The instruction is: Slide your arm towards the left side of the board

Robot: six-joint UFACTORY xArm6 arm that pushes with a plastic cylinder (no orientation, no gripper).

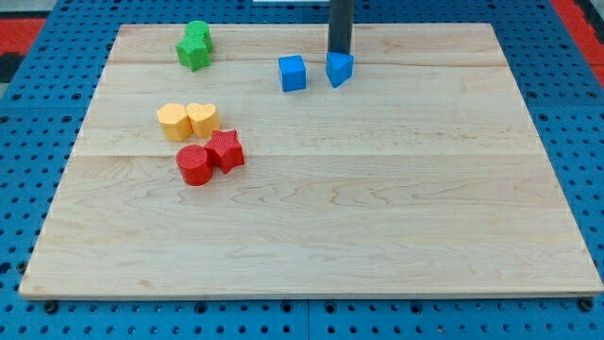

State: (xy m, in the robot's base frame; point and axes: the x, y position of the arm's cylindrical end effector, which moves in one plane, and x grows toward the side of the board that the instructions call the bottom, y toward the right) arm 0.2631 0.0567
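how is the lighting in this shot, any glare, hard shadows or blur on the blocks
Camera view: even, soft light on the wooden board, no glare spots. Shadows are faint, just thin dark edges under the red cylinder and the blue cube. Blocks look sharp. My tip sits just behind the blue triangular block, its very end hard to separate from it.

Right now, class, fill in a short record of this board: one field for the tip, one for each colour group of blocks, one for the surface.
tip: my tip at the view's top, just behind the blue triangular block
blue: blue cube left of the triangular one, apart
green: green star, top left
yellow: yellow hexagon and yellow heart, touching
red: red cylinder and red star, touching
surface: wooden board
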